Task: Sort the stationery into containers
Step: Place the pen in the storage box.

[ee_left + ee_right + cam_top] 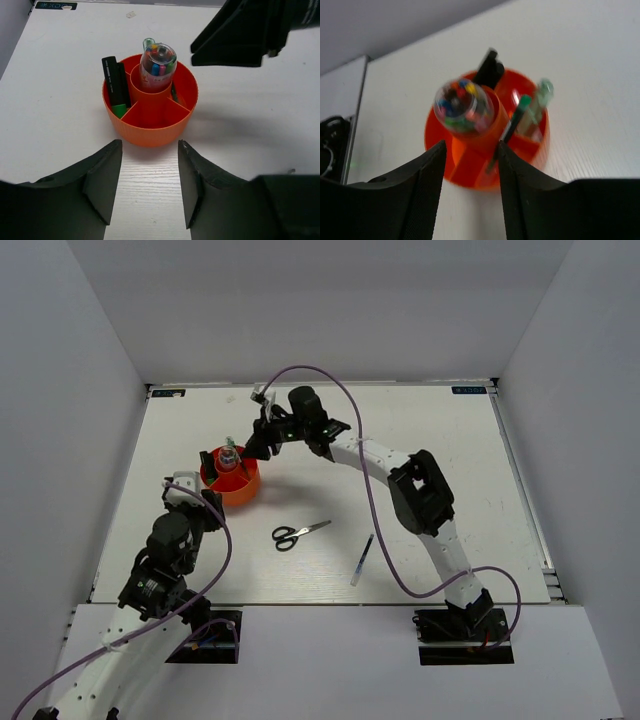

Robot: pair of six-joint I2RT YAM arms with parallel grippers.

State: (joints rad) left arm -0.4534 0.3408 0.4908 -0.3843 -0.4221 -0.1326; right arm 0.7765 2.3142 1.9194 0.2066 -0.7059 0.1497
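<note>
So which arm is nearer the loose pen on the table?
Right. The right arm stands just right of the pen; the left arm sits well left of it, beyond the scissors.

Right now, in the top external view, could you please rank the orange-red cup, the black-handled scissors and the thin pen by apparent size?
1. Round orange-red plastic cup: largest.
2. Black-handled metal scissors.
3. Thin blue pen: slimmest, though about as long as the scissors.
</note>
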